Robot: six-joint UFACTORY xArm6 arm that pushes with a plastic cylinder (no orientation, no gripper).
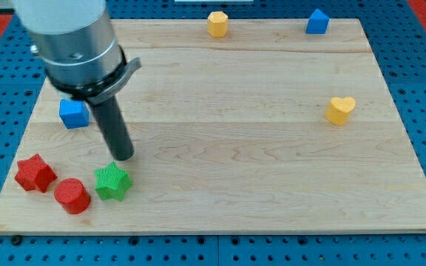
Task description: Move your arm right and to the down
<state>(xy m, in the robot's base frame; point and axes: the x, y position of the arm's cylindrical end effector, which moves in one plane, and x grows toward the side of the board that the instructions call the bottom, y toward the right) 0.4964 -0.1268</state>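
My tip [123, 157] is at the lower left of the wooden board [235, 133], just above the green star block [112, 182] and a little apart from it. A red cylinder [72, 196] lies left of the green star, and a red star block [35, 173] lies further left. A blue cube [73, 113] sits up and to the left of my tip, beside the rod.
A yellow hexagonal block [217, 24] and a blue block [316, 21] stand at the board's top edge. A yellow heart block [340, 110] lies at the right. The board rests on a blue perforated table.
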